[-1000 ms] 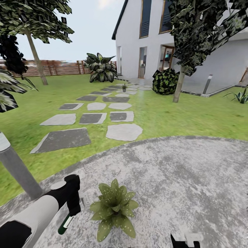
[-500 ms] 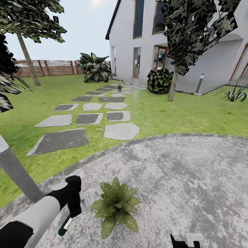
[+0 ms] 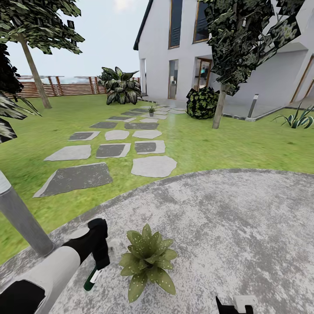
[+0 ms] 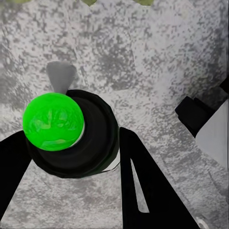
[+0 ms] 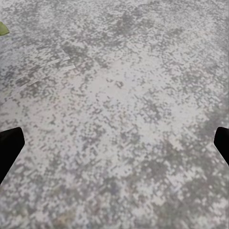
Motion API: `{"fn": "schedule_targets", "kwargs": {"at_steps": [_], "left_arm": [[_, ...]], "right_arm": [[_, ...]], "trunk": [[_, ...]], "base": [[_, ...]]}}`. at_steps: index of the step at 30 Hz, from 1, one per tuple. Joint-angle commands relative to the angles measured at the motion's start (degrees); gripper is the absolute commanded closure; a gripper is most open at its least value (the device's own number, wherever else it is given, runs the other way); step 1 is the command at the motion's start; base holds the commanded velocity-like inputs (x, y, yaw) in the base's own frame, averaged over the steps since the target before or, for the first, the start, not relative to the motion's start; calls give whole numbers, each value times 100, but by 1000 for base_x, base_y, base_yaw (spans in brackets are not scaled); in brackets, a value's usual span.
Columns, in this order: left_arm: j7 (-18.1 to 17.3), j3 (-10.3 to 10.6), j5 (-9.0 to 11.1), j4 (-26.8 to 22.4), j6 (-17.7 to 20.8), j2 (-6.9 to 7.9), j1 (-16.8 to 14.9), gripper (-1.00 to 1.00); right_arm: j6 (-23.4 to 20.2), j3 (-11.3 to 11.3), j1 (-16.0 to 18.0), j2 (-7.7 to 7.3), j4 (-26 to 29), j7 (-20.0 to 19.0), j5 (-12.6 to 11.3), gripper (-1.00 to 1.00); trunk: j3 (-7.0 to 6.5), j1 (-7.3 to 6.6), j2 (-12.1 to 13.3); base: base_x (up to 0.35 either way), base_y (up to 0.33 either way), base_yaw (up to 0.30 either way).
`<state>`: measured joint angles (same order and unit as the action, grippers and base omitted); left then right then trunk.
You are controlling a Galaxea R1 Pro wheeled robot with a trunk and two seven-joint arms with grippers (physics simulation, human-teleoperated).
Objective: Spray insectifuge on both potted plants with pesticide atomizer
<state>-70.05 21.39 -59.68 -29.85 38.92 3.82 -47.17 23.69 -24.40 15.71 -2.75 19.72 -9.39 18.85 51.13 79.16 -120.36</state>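
Note:
On the round grey patio (image 3: 226, 226), my left gripper (image 3: 101, 261) is shut on the pesticide atomizer (image 3: 91, 279), whose dark green bottle hangs down beside it. Seen end-on in the left wrist view, the atomizer (image 4: 71, 133) sits between the black fingers (image 4: 138, 181) of the left gripper (image 4: 71, 148). A potted plant (image 3: 147, 261) with spotted green leaves stands just right of the bottle, apart from it. The second potted plant (image 3: 151, 110) is small and far off on the stepping stones. My right gripper (image 3: 235, 302) is low at the front edge; the right gripper (image 5: 114, 143) is open over bare paving.
A grey bollard lamp (image 3: 22, 218) leans at the patio's left edge, close to my left arm. Stepping stones (image 3: 113, 150) run across the lawn toward the white house (image 3: 187, 48). A tree trunk (image 3: 219, 107), a dark bush (image 3: 202, 103) and a brown fence (image 3: 61, 87) lie beyond.
The camera shifted a little at first. Since then my left gripper has carried the atomizer slightly right and higher, closer to the near potted plant.

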Motion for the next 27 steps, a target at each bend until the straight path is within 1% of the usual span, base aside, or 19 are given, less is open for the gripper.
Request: {"fn": "schedule_targets", "kwargs": {"at_steps": [1, 3, 5, 7, 12, 18, 20, 22, 23, 24, 26, 27], "left_arm": [[-34, 31, -15, -21, 51, -39, -3, 100], [-27, 26, -34, -34, 58, -145, -3, 100], [-17, 31, -53, -37, 62, -177, -3, 100], [-11, 32, -58, -38, 63, -172, -3, 100], [-18, 26, -63, -38, 68, -101, -72, 100], [-43, 7, -70, -33, 94, -94, -326, 100], [-39, 5, -68, -26, 117, -54, -354, 100], [-17, -15, -24, -24, 116, 118, -329, 100], [-8, -103, -9, -27, 115, 216, -320, 100], [23, -303, 0, -25, 111, 298, -314, 100], [224, -913, -12, -27, 108, 428, -310, 100], [503, -1367, -29, -30, 109, 479, -310, 100]], "right_arm": [[21, -48, 5, 3, -3, -45, 23, -100], [21, -48, 5, 3, -4, -45, 23, -100], [21, -48, 4, 3, -5, -45, 23, -100], [21, -48, 5, 3, -4, -45, 23, -100], [21, -47, 6, 3, -3, -45, 23, -100], [21, -48, 4, 3, -3, -45, 23, -100], [21, -48, 7, 3, -3, -44, 23, -100], [21, -48, 6, 3, -4, -45, 23, -100], [21, -48, 7, 3, -5, -45, 23, -100], [21, -48, 5, 3, -8, -45, 23, -100], [21, -48, 4, 3, -11, -45, 23, -100], [21, -48, 3, 3, -11, -45, 23, -100]], "trunk": [[5, -1, -2], [5, -1, -2], [5, -1, -2], [5, -1, -2], [5, -1, -2], [5, -1, -2], [5, -1, -2], [5, -1, -2], [5, -1, -2], [5, -1, -2], [5, -1, -2], [5, -1, -2]], "base": [[0, 0, 0], [0, 0, 0], [0, 0, 0], [0, 0, 0], [0, 0, 0], [0, 0, 0], [0, 0, 0], [0, 0, 0], [0, 0, 0], [0, 0, 0], [0, 0, 0], [0, 0, 0]]}}
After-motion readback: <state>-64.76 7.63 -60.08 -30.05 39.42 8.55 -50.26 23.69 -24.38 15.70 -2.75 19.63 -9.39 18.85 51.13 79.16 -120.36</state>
